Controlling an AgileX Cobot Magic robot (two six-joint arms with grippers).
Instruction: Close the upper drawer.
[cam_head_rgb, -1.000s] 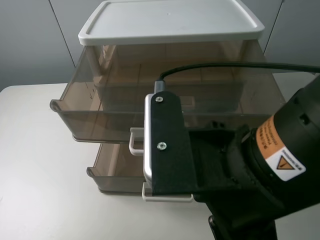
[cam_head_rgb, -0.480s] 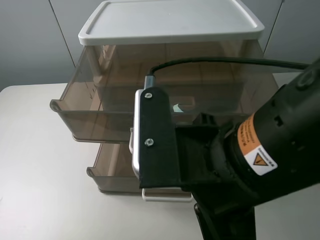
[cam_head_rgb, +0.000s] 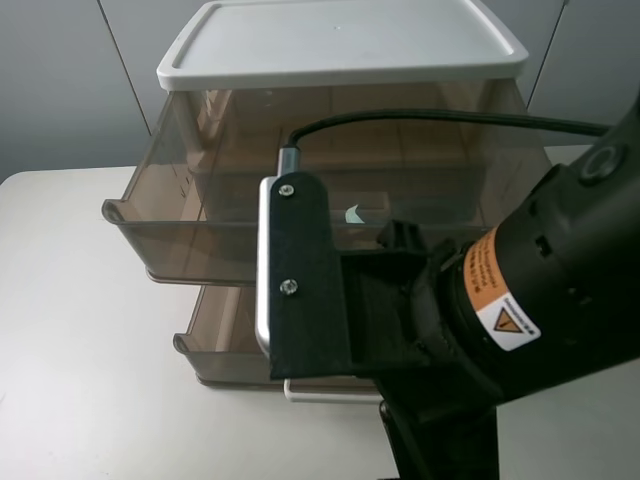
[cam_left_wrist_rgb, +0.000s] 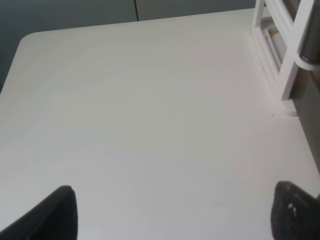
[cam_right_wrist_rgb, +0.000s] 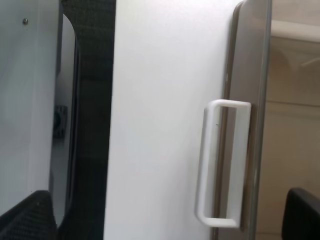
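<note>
The upper drawer (cam_head_rgb: 190, 230) is smoky-brown translucent plastic and stands pulled out of the cabinet. My right arm (cam_head_rgb: 520, 300) and its black camera mount (cam_head_rgb: 300, 280) cover the drawer's front middle, hiding its handle and my right gripper in the exterior view. In the right wrist view the white loop handle (cam_right_wrist_rgb: 203, 160) sits on the brown front rim (cam_right_wrist_rgb: 250, 75). My right gripper (cam_right_wrist_rgb: 165, 220) is open, one fingertip (cam_right_wrist_rgb: 25, 215) over the grey metal part beyond the table's edge and the other over the drawer's inside. My left gripper (cam_left_wrist_rgb: 175, 215) is open and empty over the table.
The cabinet has a white lid (cam_head_rgb: 340, 40). A lower brown drawer (cam_head_rgb: 220, 340) also stands pulled out, with a white handle (cam_head_rgb: 330, 392). The cabinet stands on a white table (cam_head_rgb: 90, 380). The cabinet's white frame (cam_left_wrist_rgb: 295, 50) shows beside my left gripper.
My right arm has moved left and closer over the upper drawer's front, and now covers its handle in the exterior view. The drawer has not visibly moved.
</note>
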